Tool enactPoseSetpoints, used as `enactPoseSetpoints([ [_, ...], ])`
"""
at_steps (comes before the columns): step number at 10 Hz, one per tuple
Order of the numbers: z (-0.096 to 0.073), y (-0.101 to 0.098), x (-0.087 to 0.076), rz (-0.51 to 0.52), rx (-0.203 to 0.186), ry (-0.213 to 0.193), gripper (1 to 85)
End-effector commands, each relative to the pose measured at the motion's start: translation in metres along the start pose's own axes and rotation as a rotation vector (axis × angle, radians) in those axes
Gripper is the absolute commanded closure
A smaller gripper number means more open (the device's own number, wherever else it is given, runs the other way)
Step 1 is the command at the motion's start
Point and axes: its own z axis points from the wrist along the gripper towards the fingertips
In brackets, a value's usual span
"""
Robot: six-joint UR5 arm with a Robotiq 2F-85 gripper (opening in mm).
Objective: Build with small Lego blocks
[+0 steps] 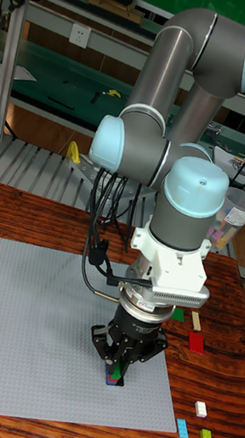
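Tall fixed view only. Centre of the frame: a grey UR5 arm (185,108) with pale blue joint caps, bent over and pointing straight down. Below it, a black two-finger hand (117,370) lowered onto a grey Lego baseplate (29,335), which fills the lower left of the frame and lies flat on a reddish wooden tabletop (19,217). Between the fingertips, a small stack of Lego blocks (116,378) showing red, green and blue, resting on the baseplate near its lower right part. Fingers drawn in close on either side of that stack, seemingly pinching it, though actual contact hard to confirm from this angle.

Right of the baseplate, on bare wood: a green block (178,315), a cream block (196,321) and a red block (196,342), all near one another. Lower right of the frame: a white block (201,409), a blue block (183,429) and a yellow-green block (206,436), grouped loosely just off the baseplate's corner. Right edge, behind the arm: a clear plastic cup (236,214) holding more coloured pieces. Upper part of the frame: a green workbench with tools and wall sockets.
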Motion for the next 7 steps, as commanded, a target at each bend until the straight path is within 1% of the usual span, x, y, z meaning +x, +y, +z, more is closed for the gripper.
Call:
enactPoseSetpoints([
  [1,-0.0004,0.0006,-0.0018,0.005,-0.009,-0.008,84.3],
  [7,0.0011,-0.0008,-0.0012,-0.005,-0.008,-0.014,84.3],
])
